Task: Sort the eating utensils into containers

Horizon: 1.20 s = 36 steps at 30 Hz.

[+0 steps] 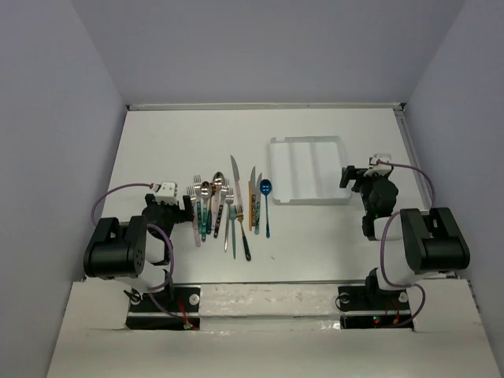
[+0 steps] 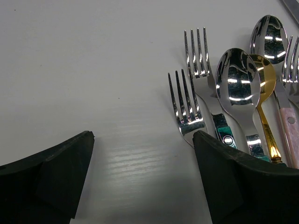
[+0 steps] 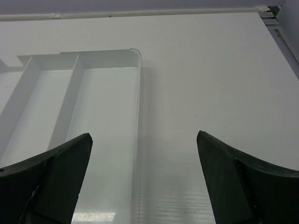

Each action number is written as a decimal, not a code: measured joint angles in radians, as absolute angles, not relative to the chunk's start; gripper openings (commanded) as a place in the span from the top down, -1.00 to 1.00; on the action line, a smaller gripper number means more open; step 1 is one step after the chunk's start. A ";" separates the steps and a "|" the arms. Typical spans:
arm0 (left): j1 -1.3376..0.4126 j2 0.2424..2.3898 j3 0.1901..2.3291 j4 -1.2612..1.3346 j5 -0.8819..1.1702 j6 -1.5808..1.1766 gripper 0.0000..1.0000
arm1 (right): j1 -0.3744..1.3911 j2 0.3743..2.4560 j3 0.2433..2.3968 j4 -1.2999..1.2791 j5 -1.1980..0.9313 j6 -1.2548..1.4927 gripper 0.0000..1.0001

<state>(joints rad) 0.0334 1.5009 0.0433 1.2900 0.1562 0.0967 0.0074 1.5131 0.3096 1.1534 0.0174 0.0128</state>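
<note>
White table (image 1: 157, 142); utensils (image 1: 233, 211) parallel, heads toward far edge

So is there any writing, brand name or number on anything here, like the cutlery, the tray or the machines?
No text can be read anywhere.
The tray is plain white; the forks and spoons show only reflections.
The white box on the left arm is too small to tell whether it bears any marking.

Left gripper (image 2: 143, 136), right gripper (image 3: 144, 136): spread wide.
</note>
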 measured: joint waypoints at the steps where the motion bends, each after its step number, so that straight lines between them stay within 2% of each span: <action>1: 0.033 1.501 0.043 1.290 0.156 0.097 -0.98 | 0.007 1.513 0.310 1.151 0.011 0.012 -1.00; 5: 0.033 1.501 0.043 1.290 0.156 0.097 -0.98 | 0.007 1.472 0.324 1.066 -0.020 0.004 -0.99; 8: 0.030 1.501 0.043 1.290 0.155 0.097 -0.98 | 0.007 1.391 0.405 0.893 -0.045 0.014 -0.99; 11: 0.026 1.486 0.043 1.279 0.115 0.088 -0.98 | 0.007 1.291 0.499 0.794 -0.122 0.084 -0.74; 12: 0.031 1.448 0.043 1.256 0.097 0.078 -0.98 | 0.007 1.267 0.520 0.781 -0.160 0.107 -0.57; 14: 0.050 1.344 0.064 1.229 0.091 0.066 -0.98 | 0.004 1.224 0.592 0.739 -0.282 0.163 -0.42; 16: 0.081 1.232 0.234 1.030 0.097 0.063 -0.98 | 0.007 1.230 0.690 0.654 -0.378 0.212 -0.35; 18: 0.106 1.249 0.538 0.856 0.104 0.068 -0.98 | 0.038 1.278 0.865 0.525 -0.437 0.252 -0.34; 21: 0.128 1.304 0.873 0.662 0.134 0.070 -0.96 | 0.202 1.366 1.106 0.303 -0.345 0.223 -0.35; 24: 0.140 1.321 1.023 0.448 0.205 0.081 -0.95 | 0.435 1.507 1.378 0.064 -0.191 0.187 -0.15; 25: 0.140 1.321 1.027 0.389 0.221 0.091 -0.96 | 0.490 1.554 1.442 0.001 -0.150 0.184 -0.05; 29: 0.139 1.332 0.971 0.199 0.232 0.139 -0.98 | 0.626 1.680 1.531 -0.217 -0.001 0.200 -0.01; 30: 0.143 1.334 0.927 0.152 0.225 0.151 -0.98 | 0.649 1.707 1.531 -0.274 0.041 0.207 0.09; 32: 0.154 1.332 0.864 0.124 0.221 0.165 -0.98 | 0.685 1.760 1.530 -0.360 0.102 0.216 0.24; 36: 0.169 1.296 0.724 0.131 0.220 0.176 -0.98 | 0.722 1.843 1.509 -0.451 0.124 0.257 0.29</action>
